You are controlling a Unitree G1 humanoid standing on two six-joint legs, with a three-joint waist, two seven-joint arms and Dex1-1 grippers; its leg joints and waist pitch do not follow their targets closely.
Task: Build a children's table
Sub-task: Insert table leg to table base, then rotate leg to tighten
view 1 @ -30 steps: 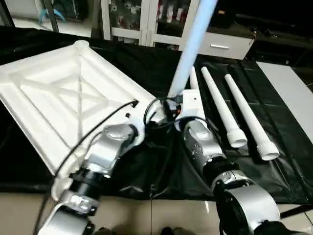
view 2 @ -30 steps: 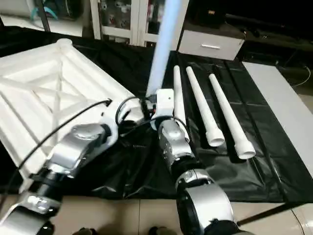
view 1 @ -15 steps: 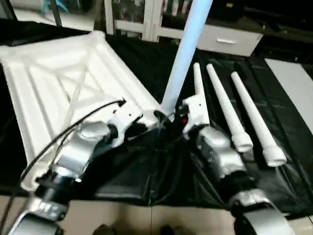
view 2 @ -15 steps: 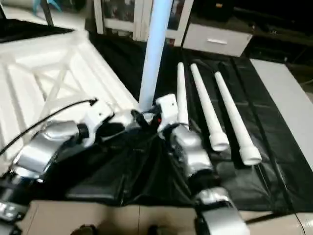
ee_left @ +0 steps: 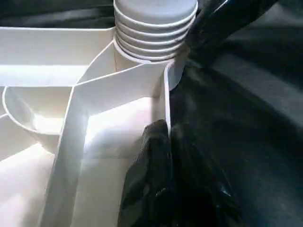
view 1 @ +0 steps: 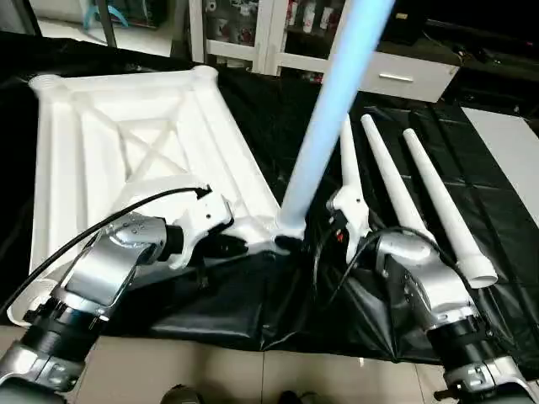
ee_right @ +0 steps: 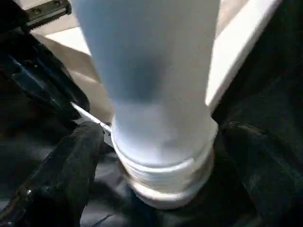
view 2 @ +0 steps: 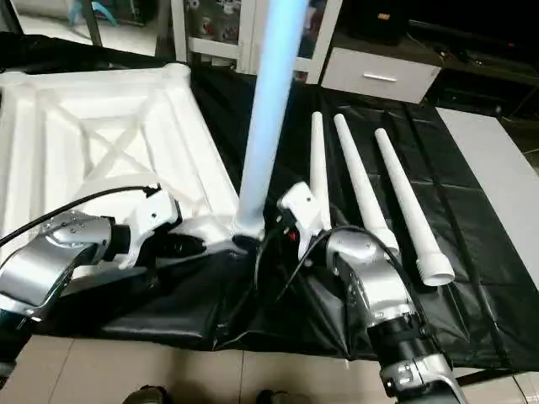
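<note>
Left tool (ee_left: 161,137) clenched on tabletop (view 1: 118,160) rim by the corner socket (ee_left: 142,61). Right tool (ee_right: 156,156) released, black fingers (ee_right: 71,165) spread either side of upright leg (view 1: 324,126); ribbed base seated in socket, top cut off. No readable labels. Three tapered legs (view 1: 396,181) lie on black sheet (view 1: 488,194).

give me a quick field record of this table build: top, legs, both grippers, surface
table top: white table top lies underside up, X ribs showing
fitted leg: one leg stands upright in the near corner socket
loose legs: three loose legs lie side by side to the right of the top
left gripper: left gripper shut on the top's rim near that socket
right gripper: right gripper open, fingers either side of the leg's base
surface: black sheet
</note>
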